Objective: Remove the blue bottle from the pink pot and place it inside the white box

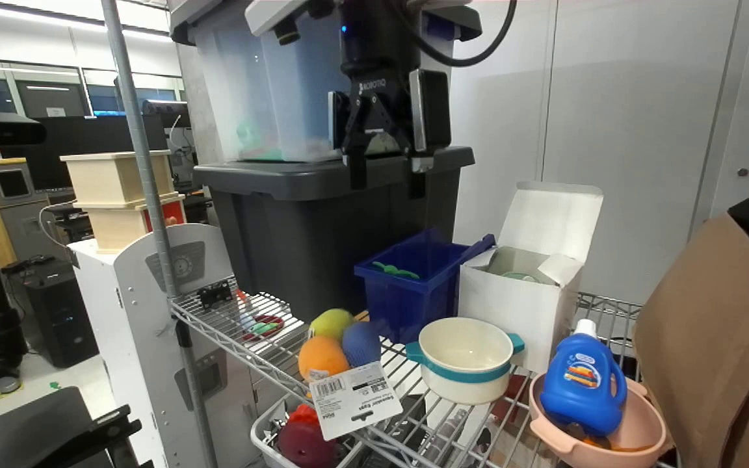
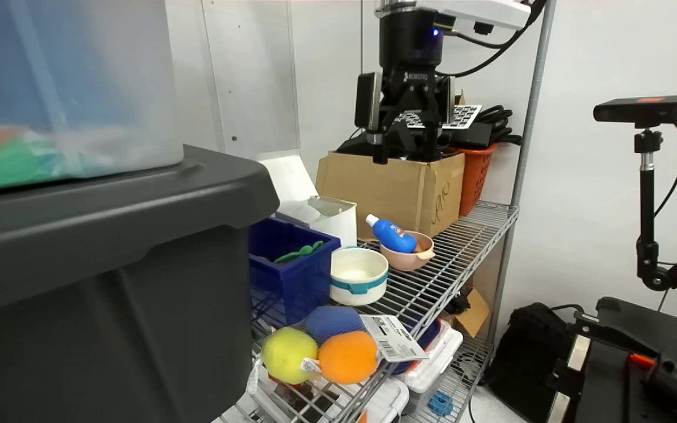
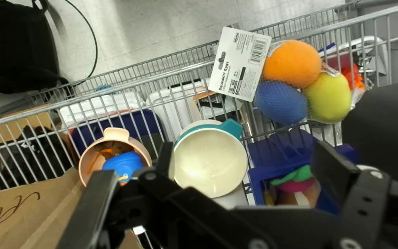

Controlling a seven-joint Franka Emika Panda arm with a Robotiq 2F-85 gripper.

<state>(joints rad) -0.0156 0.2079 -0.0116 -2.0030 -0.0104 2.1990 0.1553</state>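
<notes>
The blue bottle [image 1: 581, 383] leans, white cap up, inside the pink pot [image 1: 586, 456] on the wire shelf. Both also show in an exterior view, the bottle [image 2: 394, 237] and the pot [image 2: 404, 262], and in the wrist view, the bottle [image 3: 124, 163] and the pot [image 3: 89, 155]. The white box [image 1: 504, 302] stands with its flap lid upright and something pale green inside; it also shows in an exterior view [image 2: 343, 224]. In the wrist view I cannot make it out. My gripper [image 1: 387, 179] is open and empty, high above the shelf, apart from the bottle; its fingers frame the wrist view [image 3: 249, 162].
A white-and-teal bowl [image 1: 469, 351] stands between the pot and the dark-blue bin [image 1: 391, 299]. Netted squeaky eggs [image 1: 322, 357] lie at the shelf's front edge. A cardboard box [image 2: 374, 182] is beside the pot. A large grey tote [image 1: 309, 240] stands behind the bin.
</notes>
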